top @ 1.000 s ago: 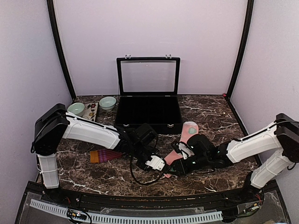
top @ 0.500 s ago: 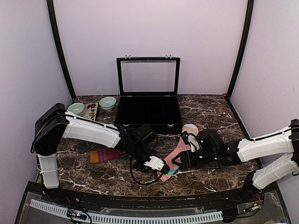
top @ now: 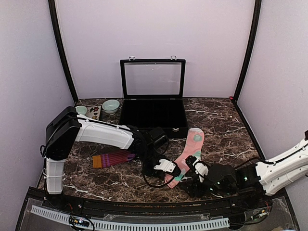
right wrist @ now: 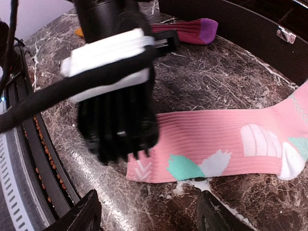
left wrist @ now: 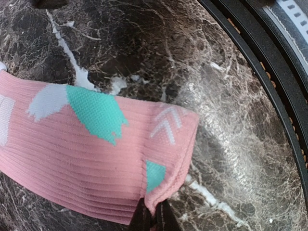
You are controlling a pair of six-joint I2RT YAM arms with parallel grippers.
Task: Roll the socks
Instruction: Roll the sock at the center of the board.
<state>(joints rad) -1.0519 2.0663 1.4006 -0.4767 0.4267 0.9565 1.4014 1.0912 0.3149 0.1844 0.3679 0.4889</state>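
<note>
Salmon-pink sock [top: 187,154]: mint and white patches, stretched out on the marble table [top: 226,130] at about 5 o'clock from its centre. The toe end points to 1 o'clock, toward the case; the cuff end points to 7 o'clock, near the front rail.

Maroon sock [top: 111,158]: purple stripes and toe, orange cuff. It lies flat at 8 o'clock, well apart from the salmon-pink sock, with the left arm partly over its toe end.

Left gripper [left wrist: 153,219]: fingers pressed together on a corner of the salmon-pink sock's cuff, a fold of fabric pinched between the tips.

Right gripper [right wrist: 150,214]: fingers spread wide with nothing between them, low over the table at 5 o'clock, just beside the cuff and facing the left gripper.

Display case [top: 152,115]: black, at 12 o'clock, its glass lid standing upright. The interior is dark, and its contents cannot be told.

Bowls, two, pale green, at 10 o'clock: one [top: 110,105] in plain view, the other [top: 81,110] partly behind the left arm. The contents of neither can be made out.

Flat tray [top: 94,111]: between the bowls, holding small dark pieces too small to identify.
</note>
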